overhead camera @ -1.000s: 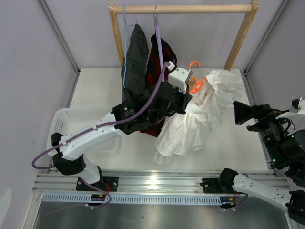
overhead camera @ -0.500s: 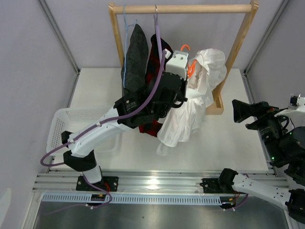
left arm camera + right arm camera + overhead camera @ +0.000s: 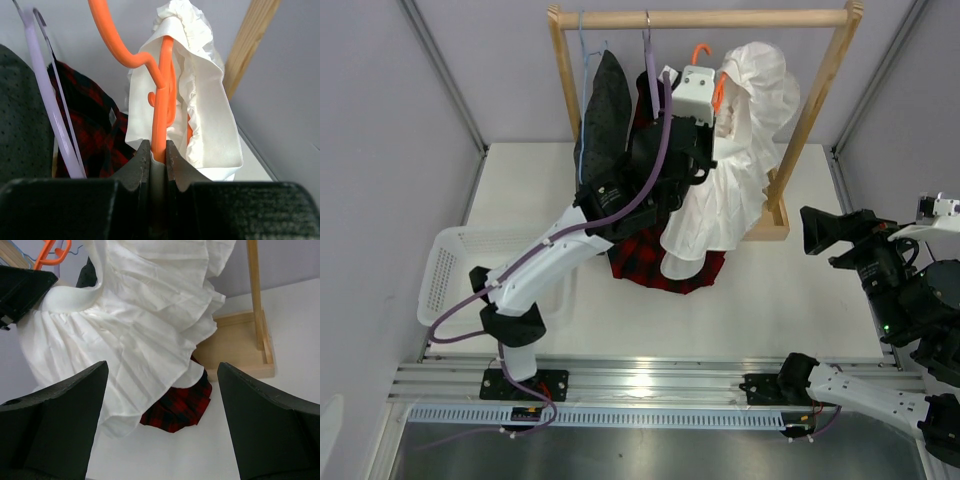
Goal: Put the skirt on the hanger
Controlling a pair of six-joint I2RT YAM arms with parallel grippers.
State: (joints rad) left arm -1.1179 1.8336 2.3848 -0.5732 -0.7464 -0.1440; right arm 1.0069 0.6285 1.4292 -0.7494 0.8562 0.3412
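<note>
The white ruffled skirt hangs on the orange hanger, lifted off the table in front of the rack. My left gripper is shut on the hanger's near arm, just under its hook. From the left wrist, the orange hanger rises straight out of my left gripper, with the skirt draped behind it. The hook's tip sits a little below the wooden rail. My right gripper stands open at the right, apart from the cloth. Its wrist view looks between the open right gripper at the skirt.
A dark grey garment on a light blue hanger and a red-black plaid shirt on a purple hanger hang at the rail's left. The rack's right post and wooden base stand beside the skirt. A white basket lies at the left.
My left arm has risen and reached toward the rail, carrying the hanger and skirt up off the table. The right gripper has stayed open, almost in place.
</note>
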